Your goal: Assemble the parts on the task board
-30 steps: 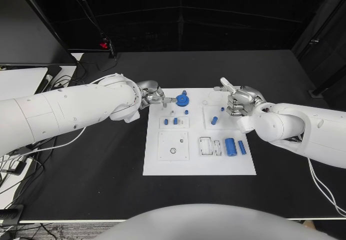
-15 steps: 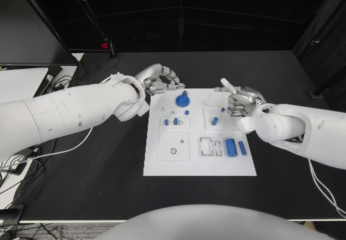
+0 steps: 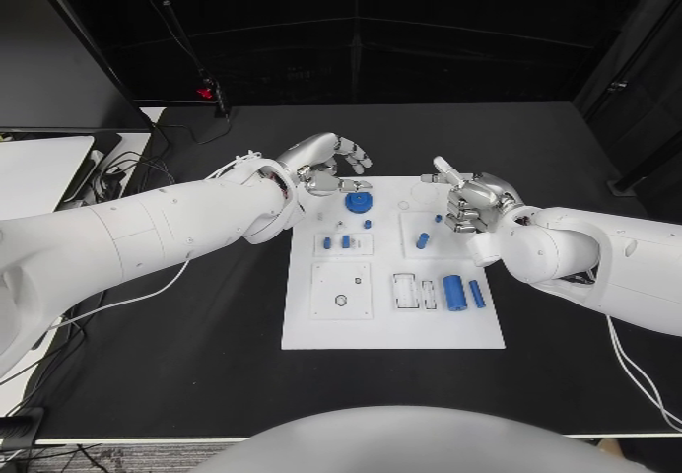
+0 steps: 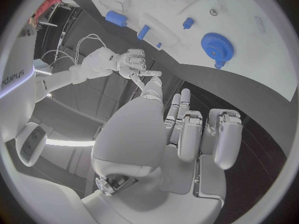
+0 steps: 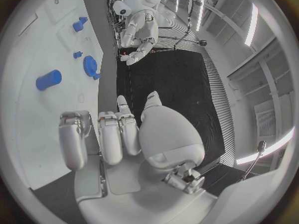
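- The task board (image 3: 392, 261) lies flat in the middle of the black table (image 3: 170, 325); everything below is placed relative to it.
- A blue gear (image 3: 360, 201) sits near the board's far left corner, with a small blue peg just beyond it.
- Small blue parts (image 3: 338, 240) stand in a cluster a little nearer than the gear, and one more (image 3: 422, 236) stands toward the board's right side.
- A larger blue cylinder (image 3: 455, 290) lies near the board's right edge, on its near half, with a slimmer blue piece (image 3: 476, 293) just beside it.
- The left hand (image 3: 327, 164) hovers just off the board's far left corner, apart from the gear; its fingers (image 4: 227, 134) are spread and hold nothing.
- The right hand (image 3: 472, 200) is over the board's far right part, its fingers (image 5: 99, 134) curled inward with nothing seen between them, one digit pointing up.
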